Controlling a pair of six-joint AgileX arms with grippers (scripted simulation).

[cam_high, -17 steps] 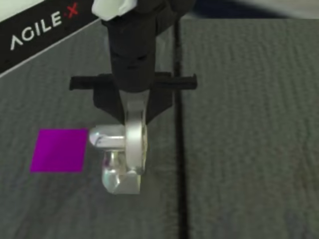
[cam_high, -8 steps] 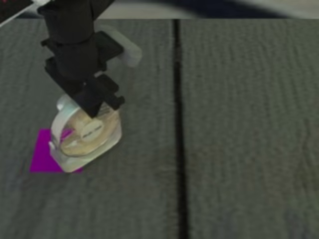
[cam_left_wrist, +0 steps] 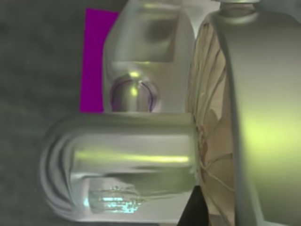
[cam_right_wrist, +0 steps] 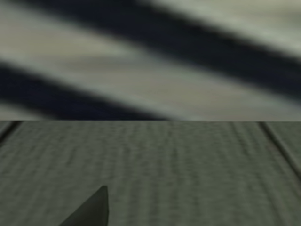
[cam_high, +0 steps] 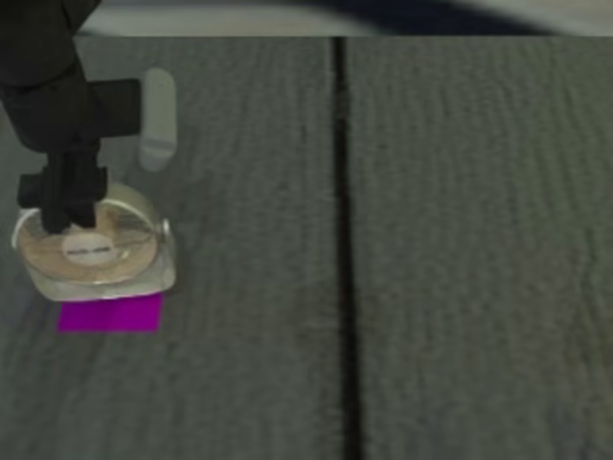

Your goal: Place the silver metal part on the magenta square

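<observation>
Metal part point(cam_high: 94, 251), shiny and silver, sits at the far left of the table in the top view, its round disc face turned up toward the camera and its squarish base spread beneath. The part covers the upper portion of the magenta square point(cam_high: 110, 313), leaving only a strip of magenta showing at its six o'clock edge. The left gripper point(cam_high: 67, 196) comes in from twelve o'clock, its dark fingers clamped on the disc's rim at about eleven o'clock on the part. Whether the part rests on the surface or hangs just above it cannot be told. In the left wrist view the metal part point(cam_left_wrist: 141, 155) fills the picture, its rounded peg lying crosswise before the broad disc, with a slice of the magenta square point(cam_left_wrist: 94, 61) visible behind it. A dark seam point(cam_high: 342, 249) runs from twelve to six o'clock down the grey table point(cam_high: 479, 249), well apart from the part at its three o'clock. The right arm is out of the top view; its wrist camera shows the table point(cam_right_wrist: 164, 165), a dark fingertip and the striped background beyond.
</observation>
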